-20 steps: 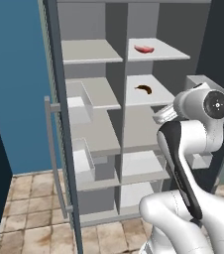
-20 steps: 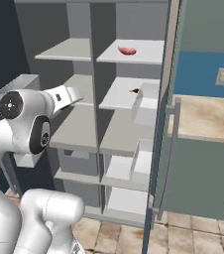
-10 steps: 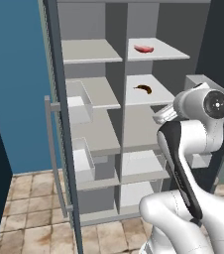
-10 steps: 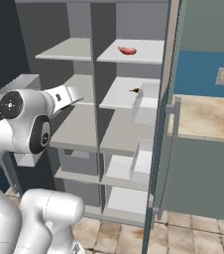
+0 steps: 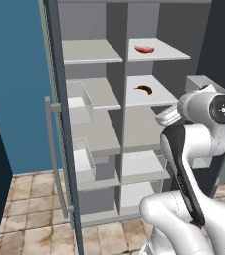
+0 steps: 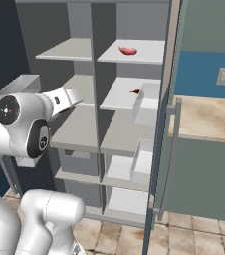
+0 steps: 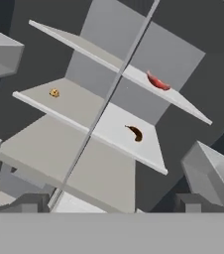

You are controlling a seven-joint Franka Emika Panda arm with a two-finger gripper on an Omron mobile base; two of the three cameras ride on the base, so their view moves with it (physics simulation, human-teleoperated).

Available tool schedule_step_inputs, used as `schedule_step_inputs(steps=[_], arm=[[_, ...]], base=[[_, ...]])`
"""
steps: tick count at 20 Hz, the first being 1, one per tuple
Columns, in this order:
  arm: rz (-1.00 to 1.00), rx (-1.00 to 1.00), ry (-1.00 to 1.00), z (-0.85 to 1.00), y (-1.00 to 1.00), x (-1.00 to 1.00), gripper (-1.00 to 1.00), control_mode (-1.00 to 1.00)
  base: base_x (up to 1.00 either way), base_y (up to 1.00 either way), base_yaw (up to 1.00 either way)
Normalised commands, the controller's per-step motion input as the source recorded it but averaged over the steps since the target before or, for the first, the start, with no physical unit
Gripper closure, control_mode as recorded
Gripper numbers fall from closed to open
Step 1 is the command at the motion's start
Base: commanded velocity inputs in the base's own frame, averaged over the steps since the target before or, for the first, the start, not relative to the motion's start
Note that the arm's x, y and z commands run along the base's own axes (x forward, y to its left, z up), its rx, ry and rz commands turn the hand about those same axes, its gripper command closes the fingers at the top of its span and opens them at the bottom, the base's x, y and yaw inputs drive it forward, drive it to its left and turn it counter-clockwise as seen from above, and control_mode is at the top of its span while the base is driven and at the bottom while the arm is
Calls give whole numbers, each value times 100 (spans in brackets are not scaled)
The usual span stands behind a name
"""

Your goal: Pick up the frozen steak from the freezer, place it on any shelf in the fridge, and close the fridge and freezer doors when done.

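The frozen steak (image 5: 144,49) (image 6: 128,50) (image 7: 157,82), pinkish-red and flat, lies on the top shelf of the right-hand compartment, the freezer (image 5: 152,124). To its left is the fridge (image 5: 92,129), with plain pale grey shelves (image 5: 89,51). Both slate-grey doors stand open: one at the left (image 5: 59,129), one at the right (image 6: 164,124). My gripper (image 7: 111,203) (image 6: 74,95) is open and holds nothing. It hangs in front of the unit at mid height, well below and short of the steak.
A dark brown curved item (image 5: 144,89) (image 7: 135,133) lies on the shelf under the steak. A small yellow thing (image 7: 54,93) sits on a fridge shelf. Clear bins (image 5: 79,102) (image 6: 147,104) hang on the doors. A counter (image 6: 209,119) stands to the right.
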Motion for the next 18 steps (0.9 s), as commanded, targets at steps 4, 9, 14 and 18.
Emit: schedule_step_inputs(steps=[4, 9, 14, 18], arm=[[-20, 20, -20, 32, -82, -57, -100, -100], [-10, 27, -27, 51, -100, -59, -100, -100], [-4, 32, -26, 45, -100, -65, -100, -100], [-5, 39, -18, 48, -100, -55, -100, -100]], base=[[0, 0, 0], [0, 0, 0], [0, 0, 0], [0, 0, 0]])
